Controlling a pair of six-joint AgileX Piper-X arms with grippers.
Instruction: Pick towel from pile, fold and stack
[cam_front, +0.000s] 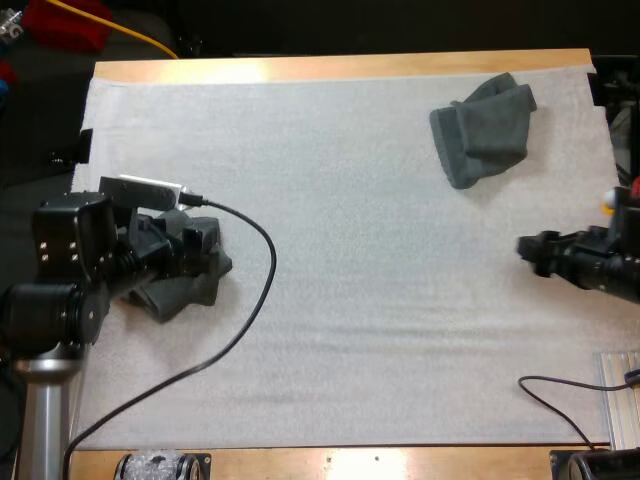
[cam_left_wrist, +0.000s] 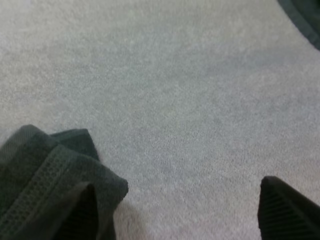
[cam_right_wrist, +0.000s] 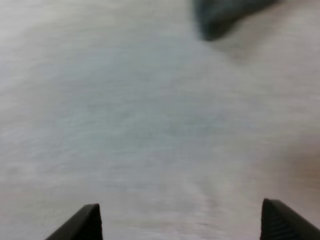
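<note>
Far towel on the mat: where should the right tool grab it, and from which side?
Probably the far towel's bunched near edge, from the near side with the right tool: that edge looks thick and lies closest to it.

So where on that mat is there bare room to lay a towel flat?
The wide middle of the white mat is bare, between the bunched towel at the left pincer and the right pincer, down to the near edge. Crowded: the far right, where the crumpled towel lies, and the left edge.
</note>
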